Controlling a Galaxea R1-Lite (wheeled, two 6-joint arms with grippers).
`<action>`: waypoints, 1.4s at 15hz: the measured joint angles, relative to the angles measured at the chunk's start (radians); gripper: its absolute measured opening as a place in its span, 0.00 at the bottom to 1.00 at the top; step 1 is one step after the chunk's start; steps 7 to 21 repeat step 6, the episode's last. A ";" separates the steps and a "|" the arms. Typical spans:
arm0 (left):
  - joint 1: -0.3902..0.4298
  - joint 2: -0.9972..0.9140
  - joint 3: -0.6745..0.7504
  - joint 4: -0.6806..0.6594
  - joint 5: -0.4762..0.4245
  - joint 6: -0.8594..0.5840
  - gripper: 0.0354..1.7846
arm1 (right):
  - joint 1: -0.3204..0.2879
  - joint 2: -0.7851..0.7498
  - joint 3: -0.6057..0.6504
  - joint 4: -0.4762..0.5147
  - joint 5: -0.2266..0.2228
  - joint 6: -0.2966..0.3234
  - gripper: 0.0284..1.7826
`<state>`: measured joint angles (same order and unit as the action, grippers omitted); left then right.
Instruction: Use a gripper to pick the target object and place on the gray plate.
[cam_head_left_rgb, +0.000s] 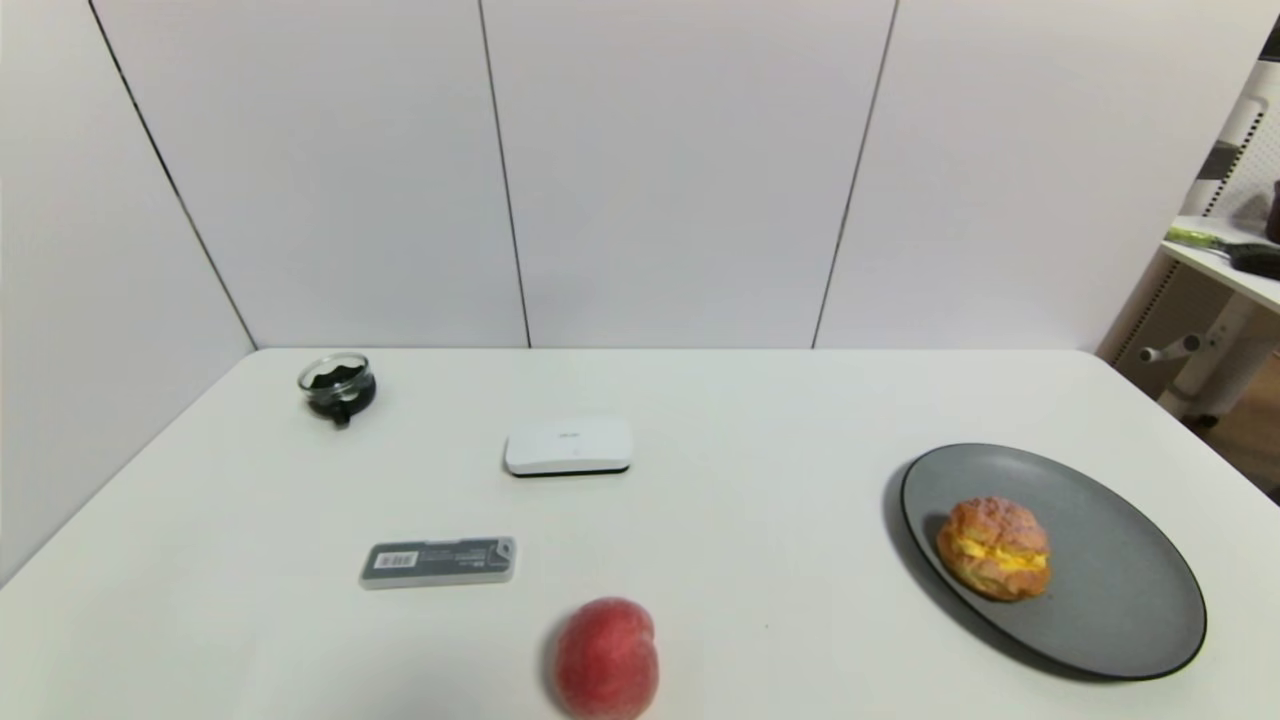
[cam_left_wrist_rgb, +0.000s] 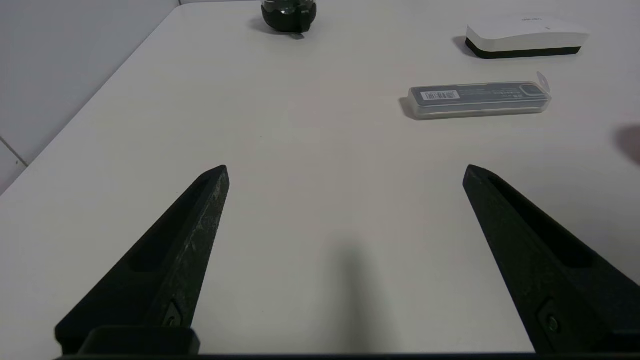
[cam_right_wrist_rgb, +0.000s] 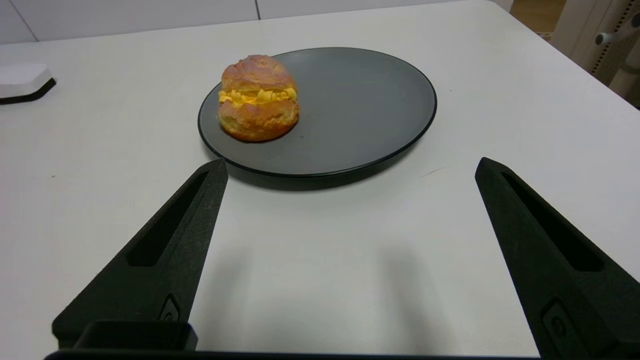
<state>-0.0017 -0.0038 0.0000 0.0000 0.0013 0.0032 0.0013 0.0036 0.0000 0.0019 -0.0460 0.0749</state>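
The golden-brown cream puff (cam_head_left_rgb: 993, 548) with yellow filling rests on the left part of the gray plate (cam_head_left_rgb: 1120, 580), at the table's right. It also shows in the right wrist view (cam_right_wrist_rgb: 258, 98) on the plate (cam_right_wrist_rgb: 360, 115). My right gripper (cam_right_wrist_rgb: 350, 167) is open and empty, low over bare table just short of the plate's near rim. My left gripper (cam_left_wrist_rgb: 345, 170) is open and empty over bare table at the left. Neither gripper shows in the head view.
A red-pink peach (cam_head_left_rgb: 606, 658) lies at the front middle. A gray flat case (cam_head_left_rgb: 438, 561) (cam_left_wrist_rgb: 479, 99), a white box (cam_head_left_rgb: 568, 446) (cam_left_wrist_rgb: 525, 36) and a small glass bowl with dark contents (cam_head_left_rgb: 338, 384) (cam_left_wrist_rgb: 289, 12) lie farther back. A shelf stands beyond the right edge.
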 joint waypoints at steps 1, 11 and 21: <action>0.000 0.000 0.000 0.000 0.000 0.000 0.94 | 0.000 0.000 0.000 0.001 0.000 0.000 0.96; 0.000 0.000 0.000 0.000 0.000 0.000 0.94 | 0.000 0.000 0.000 0.001 0.000 -0.003 0.96; 0.000 0.000 0.000 0.000 0.000 0.000 0.94 | 0.000 0.000 0.000 0.001 0.000 -0.003 0.96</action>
